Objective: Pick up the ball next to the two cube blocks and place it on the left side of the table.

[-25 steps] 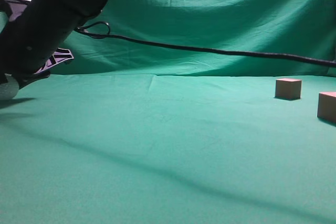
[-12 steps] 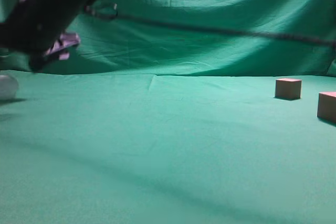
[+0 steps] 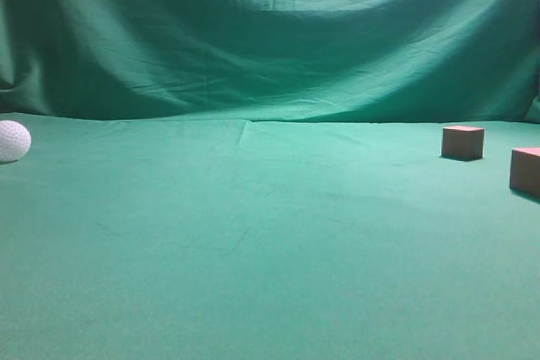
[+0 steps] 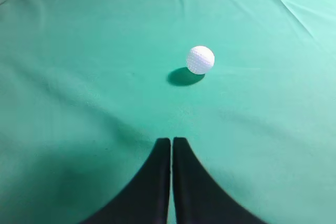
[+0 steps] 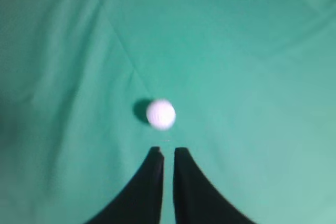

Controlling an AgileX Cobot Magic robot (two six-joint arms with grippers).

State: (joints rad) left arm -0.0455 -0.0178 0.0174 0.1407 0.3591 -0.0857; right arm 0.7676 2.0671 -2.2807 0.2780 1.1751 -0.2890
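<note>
The white dimpled ball point(image 3: 13, 141) rests on the green table point(image 3: 253, 233) at the far left edge of the exterior view. The two reddish-brown cube blocks point(image 3: 463, 142) point(image 3: 526, 171) stand far away at the right. Neither gripper shows in the exterior view. In the left wrist view the ball point(image 4: 200, 60) lies well ahead of my left gripper point(image 4: 171, 140), which is shut and empty. In the blurred right wrist view the ball point(image 5: 160, 114) lies just beyond my right gripper point(image 5: 168, 150), whose jaws stand a narrow gap apart, holding nothing.
A wrinkled green cloth backdrop point(image 3: 278, 31) hangs behind the table. Bare green cloth stretches between the ball and the cubes.
The dark arm and its cable over the left side have lifted out of the exterior view. The ball stays on the table at the far left, released.
</note>
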